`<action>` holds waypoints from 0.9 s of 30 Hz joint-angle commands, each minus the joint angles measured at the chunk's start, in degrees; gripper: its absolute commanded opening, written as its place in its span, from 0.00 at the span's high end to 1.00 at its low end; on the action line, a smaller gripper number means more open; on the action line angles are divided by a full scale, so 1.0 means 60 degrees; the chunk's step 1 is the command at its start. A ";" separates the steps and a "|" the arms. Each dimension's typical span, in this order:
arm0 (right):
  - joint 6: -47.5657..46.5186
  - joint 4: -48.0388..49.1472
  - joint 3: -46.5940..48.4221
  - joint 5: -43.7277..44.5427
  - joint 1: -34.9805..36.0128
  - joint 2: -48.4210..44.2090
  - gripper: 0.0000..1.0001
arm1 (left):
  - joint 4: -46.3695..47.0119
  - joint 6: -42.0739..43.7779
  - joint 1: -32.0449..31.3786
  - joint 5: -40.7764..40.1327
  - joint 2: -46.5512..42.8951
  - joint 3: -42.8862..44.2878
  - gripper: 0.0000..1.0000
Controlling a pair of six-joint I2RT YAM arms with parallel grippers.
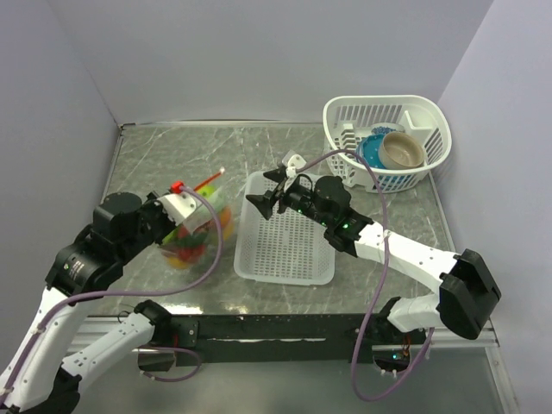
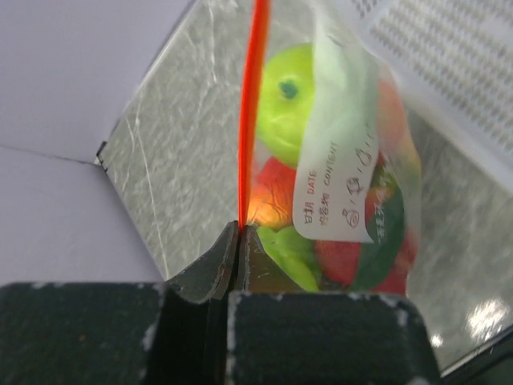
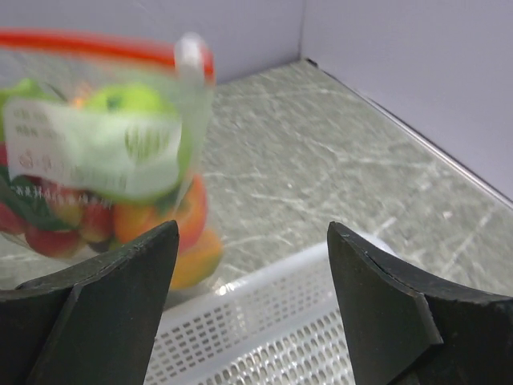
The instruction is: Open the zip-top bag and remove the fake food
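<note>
The zip-top bag [image 1: 200,226] hangs from my left gripper above the left of the table, clear plastic with a white label and an orange-red zip strip [image 2: 255,96] on top. Red, orange and green fake food [image 2: 284,104] fills it. My left gripper [image 2: 239,228] is shut on the near end of the zip strip, seen from above [image 1: 181,190] at the bag's upper left corner. My right gripper [image 1: 264,190] hovers open over the far left corner of the white tray, pointing at the bag. In the right wrist view the bag [image 3: 104,144] sits left of and beyond the right gripper [image 3: 252,233], apart from both fingers.
A white slotted tray [image 1: 285,241] lies mid-table, right of the bag. A white basket [image 1: 388,142] at the back right holds a blue bowl [image 1: 373,148] and a beige bowl [image 1: 402,152]. Walls close in the left, back and right sides.
</note>
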 commanded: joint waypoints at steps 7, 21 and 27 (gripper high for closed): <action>0.0354 0.1073 0.0274 -0.2666 -0.0039 0.0002 0.05 | -0.0378 0.1426 -0.0003 0.0252 -0.0243 -0.0681 0.99; 0.0969 0.2889 -0.0635 -0.3063 -0.0038 0.0734 0.04 | -0.0465 0.2832 -0.0003 0.1380 -0.1193 -0.0783 0.99; 0.0982 0.2933 -0.0094 -0.3559 -0.0097 0.1217 0.03 | -0.0904 0.3008 -0.0003 0.1439 -0.1050 -0.0477 0.99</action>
